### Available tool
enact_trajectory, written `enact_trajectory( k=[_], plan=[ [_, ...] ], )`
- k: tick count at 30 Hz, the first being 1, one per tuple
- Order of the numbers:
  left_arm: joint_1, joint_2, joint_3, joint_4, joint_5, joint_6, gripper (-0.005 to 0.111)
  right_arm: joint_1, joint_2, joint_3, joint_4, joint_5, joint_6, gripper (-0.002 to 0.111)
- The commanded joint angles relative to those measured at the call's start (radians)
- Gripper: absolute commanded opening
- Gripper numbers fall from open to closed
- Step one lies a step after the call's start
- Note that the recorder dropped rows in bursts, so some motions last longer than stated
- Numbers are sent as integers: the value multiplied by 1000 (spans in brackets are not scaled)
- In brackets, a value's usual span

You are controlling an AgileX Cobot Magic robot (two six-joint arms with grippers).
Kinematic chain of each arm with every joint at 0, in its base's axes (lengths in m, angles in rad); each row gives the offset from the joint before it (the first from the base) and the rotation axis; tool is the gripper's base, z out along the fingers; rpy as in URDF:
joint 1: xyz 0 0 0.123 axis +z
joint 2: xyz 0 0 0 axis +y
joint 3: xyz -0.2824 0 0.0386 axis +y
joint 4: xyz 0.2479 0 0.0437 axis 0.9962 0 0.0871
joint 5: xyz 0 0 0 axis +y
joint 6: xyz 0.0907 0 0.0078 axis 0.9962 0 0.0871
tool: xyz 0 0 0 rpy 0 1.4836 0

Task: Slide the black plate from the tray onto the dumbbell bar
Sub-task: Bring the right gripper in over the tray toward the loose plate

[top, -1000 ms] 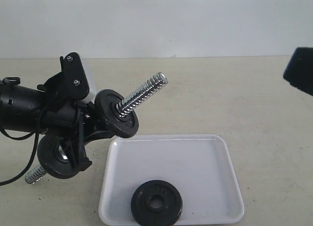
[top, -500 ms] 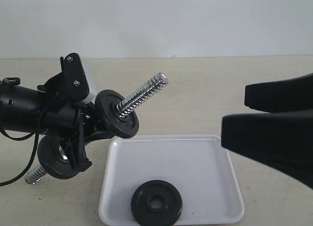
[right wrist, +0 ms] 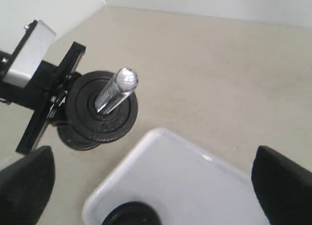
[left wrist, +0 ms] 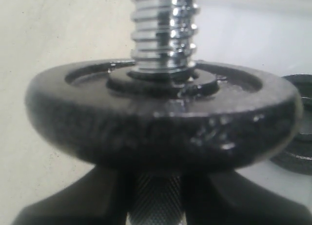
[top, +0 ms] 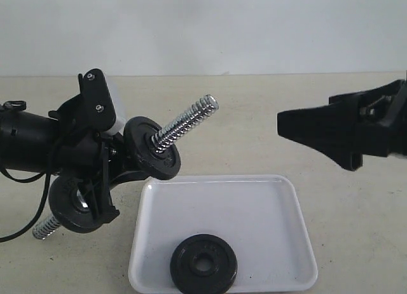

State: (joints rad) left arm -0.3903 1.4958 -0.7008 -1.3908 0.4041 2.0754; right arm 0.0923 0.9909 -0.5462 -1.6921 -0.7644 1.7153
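Black plate (top: 184, 263): condition, position?
Matte, round, raised rim, centre hole. Lies flat at the 6 o'clock edge of the tray (top: 222, 205).
Grippers?
Left gripper (top: 102, 170) clamps the dumbbell bar (top: 187, 121). Right gripper (top: 299, 130) is spread wide and empty at 3 o'clock.

White tray (top: 241, 211) on beige tabletop (top: 254, 116)

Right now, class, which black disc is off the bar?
The black plate lying flat in the tray; the upper disc and lower disc sit on the bar.
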Motion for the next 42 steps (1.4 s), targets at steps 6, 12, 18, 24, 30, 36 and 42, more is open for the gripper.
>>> enact_trajectory(
  k=[6,12,18,24,30,36,42],
  plan=[
    [-1,-47,-31,-86,31,35,4,0,-1,-6,161,-48,-1320,104],
    [-1,-47,-31,-86,31,53,4,2,-1,-6,40,1,-1039,104],
    [-1,-47,-33,-86,10,53,4,182,-1,-2,-52,33,-1300,104],
    [-1,-47,-33,-86,4,53,4,413,3,3,-16,556,-1457,104],
    [-1,-47,-33,-86,4,53,4,524,81,-3,242,842,-1107,104],
    [-1,-47,-33,-86,4,53,4,588,241,-40,626,954,-1062,104],
    [-1,-47,-33,-86,4,53,4,597,337,-157,1107,1127,-1165,104]
  ],
)
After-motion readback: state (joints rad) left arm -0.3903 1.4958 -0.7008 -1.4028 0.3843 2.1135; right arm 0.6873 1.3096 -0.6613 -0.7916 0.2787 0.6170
